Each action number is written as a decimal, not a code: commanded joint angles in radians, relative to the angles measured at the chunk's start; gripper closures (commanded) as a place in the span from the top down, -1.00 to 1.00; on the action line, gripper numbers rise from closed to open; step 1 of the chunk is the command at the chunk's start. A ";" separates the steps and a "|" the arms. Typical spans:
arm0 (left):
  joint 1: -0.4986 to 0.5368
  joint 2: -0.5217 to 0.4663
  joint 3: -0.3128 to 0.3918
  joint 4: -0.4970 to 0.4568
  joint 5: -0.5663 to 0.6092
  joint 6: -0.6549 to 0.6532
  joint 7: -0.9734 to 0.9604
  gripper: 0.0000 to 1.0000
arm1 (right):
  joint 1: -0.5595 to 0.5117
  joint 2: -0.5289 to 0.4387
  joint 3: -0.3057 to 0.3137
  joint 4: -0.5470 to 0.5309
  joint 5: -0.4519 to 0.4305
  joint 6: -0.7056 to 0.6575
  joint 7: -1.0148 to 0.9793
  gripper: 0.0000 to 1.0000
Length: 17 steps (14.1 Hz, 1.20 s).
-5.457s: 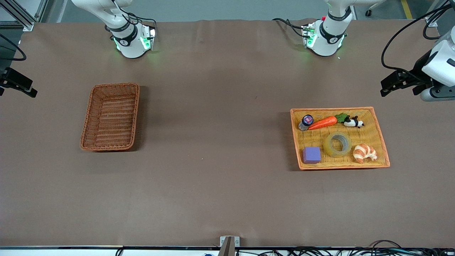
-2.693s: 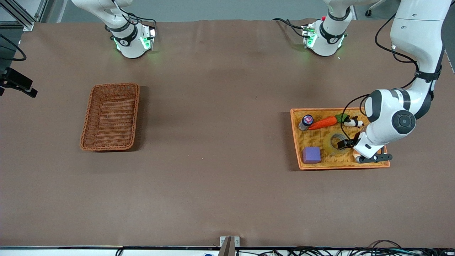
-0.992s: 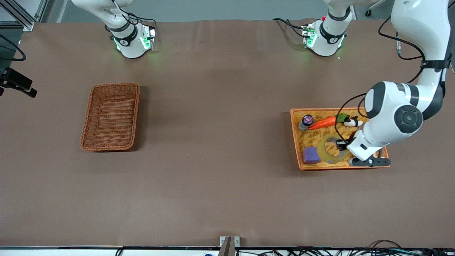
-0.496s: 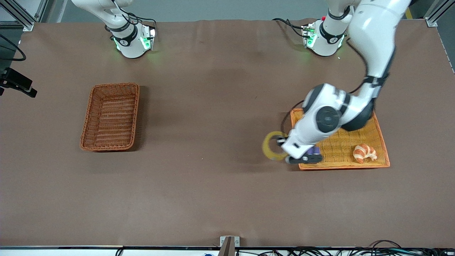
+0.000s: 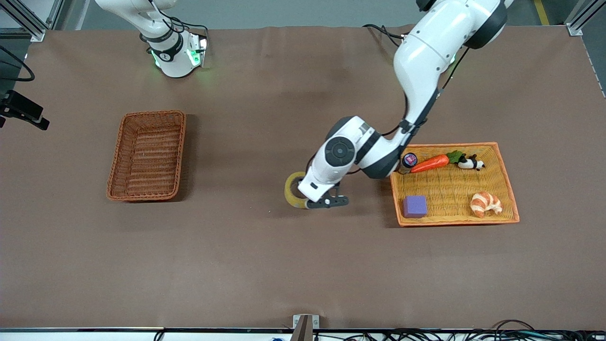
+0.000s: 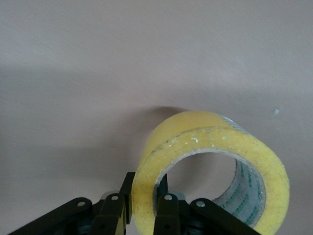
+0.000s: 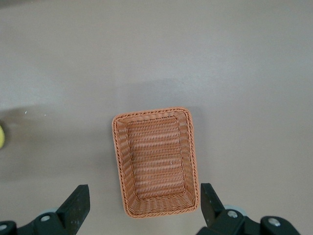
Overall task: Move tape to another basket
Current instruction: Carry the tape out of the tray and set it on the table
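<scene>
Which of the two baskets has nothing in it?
The dark reddish-brown basket toward the right arm's end; the orange tray basket holds several items.

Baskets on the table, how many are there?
2. The dark brown basket sits toward the right arm's end of the table. The orange tray basket with toys in it sits toward the left arm's end. None looks hidden.

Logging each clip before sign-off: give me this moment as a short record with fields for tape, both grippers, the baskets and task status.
tape: pinched through its wall, carried over bare table between the two baskets
left gripper: shut on tape
right gripper: open, waits high over the dark basket
dark basket: nothing in it
orange tray: holds carrot, purple block, croissant
status: tape not yet delivered
</scene>
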<state>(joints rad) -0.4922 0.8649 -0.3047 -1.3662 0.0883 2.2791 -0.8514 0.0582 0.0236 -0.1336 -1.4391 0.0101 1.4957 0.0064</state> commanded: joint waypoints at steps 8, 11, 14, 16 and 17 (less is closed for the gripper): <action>-0.057 -0.032 0.077 0.087 0.024 -0.034 -0.152 1.00 | -0.021 -0.010 0.011 -0.014 0.053 0.012 -0.008 1.00; -0.022 -0.197 0.168 0.082 0.096 -0.249 -0.130 1.00 | -0.020 -0.011 0.011 -0.012 0.053 0.011 -0.006 1.00; 0.142 -0.334 0.165 0.079 0.122 -0.338 0.030 1.00 | 0.000 -0.007 0.017 -0.010 0.042 0.011 0.004 1.00; 0.252 -0.409 0.161 0.075 0.105 -0.381 0.171 1.00 | 0.053 0.021 0.046 -0.012 0.048 0.012 0.004 1.00; 0.295 -0.452 0.160 0.075 0.105 -0.450 0.236 1.00 | 0.081 0.041 0.081 -0.014 0.041 0.014 0.006 1.00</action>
<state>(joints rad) -0.2686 0.5006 -0.1316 -1.2409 0.1949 1.8966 -0.7101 0.0866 0.0364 -0.1017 -1.4433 0.0550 1.4998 0.0033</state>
